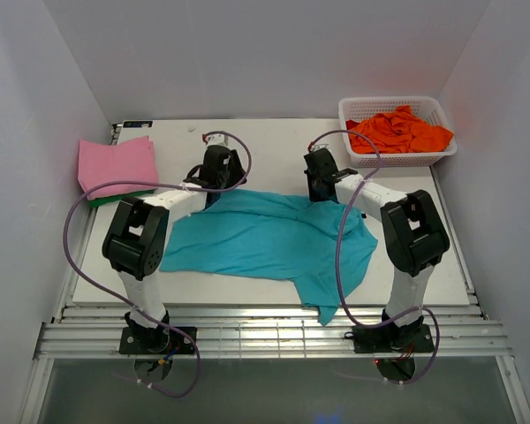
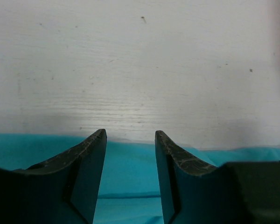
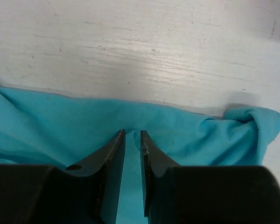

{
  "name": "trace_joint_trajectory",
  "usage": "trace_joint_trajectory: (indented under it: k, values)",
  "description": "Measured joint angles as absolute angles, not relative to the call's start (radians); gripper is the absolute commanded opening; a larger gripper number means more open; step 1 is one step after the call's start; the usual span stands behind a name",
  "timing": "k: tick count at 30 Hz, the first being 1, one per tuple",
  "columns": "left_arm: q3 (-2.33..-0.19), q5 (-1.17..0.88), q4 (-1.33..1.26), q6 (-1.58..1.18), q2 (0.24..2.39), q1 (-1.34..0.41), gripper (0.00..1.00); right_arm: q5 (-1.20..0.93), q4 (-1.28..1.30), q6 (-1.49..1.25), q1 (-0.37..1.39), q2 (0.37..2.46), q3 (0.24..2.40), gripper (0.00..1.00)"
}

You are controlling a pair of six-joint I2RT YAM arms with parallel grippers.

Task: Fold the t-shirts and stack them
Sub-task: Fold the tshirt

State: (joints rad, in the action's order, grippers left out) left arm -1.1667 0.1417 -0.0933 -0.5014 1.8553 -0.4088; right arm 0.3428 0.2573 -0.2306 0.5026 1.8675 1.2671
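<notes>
A teal t-shirt lies spread and rumpled across the middle of the table, one corner hanging toward the near edge. My left gripper hovers over its far left edge. In the left wrist view that gripper is open, with the teal cloth lying flat below the jaws. My right gripper is at the shirt's far right edge. In the right wrist view it is nearly shut over a puckered fold of the teal cloth. A folded pink t-shirt lies on a green one at the far left.
A white lattice basket at the back right holds crumpled orange t-shirts. Bare white tabletop runs behind the teal shirt. White walls close in the left, right and back sides. A metal rail crosses the near edge by the arm bases.
</notes>
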Motion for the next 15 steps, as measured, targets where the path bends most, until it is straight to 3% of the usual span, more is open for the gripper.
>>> trace_joint_trajectory:
  k: [15]
  values:
    - [-1.225, 0.061, -0.114, -0.52, 1.895, -0.516, 0.59, 0.281, 0.249, -0.233, 0.483, 1.927, 1.275, 0.26]
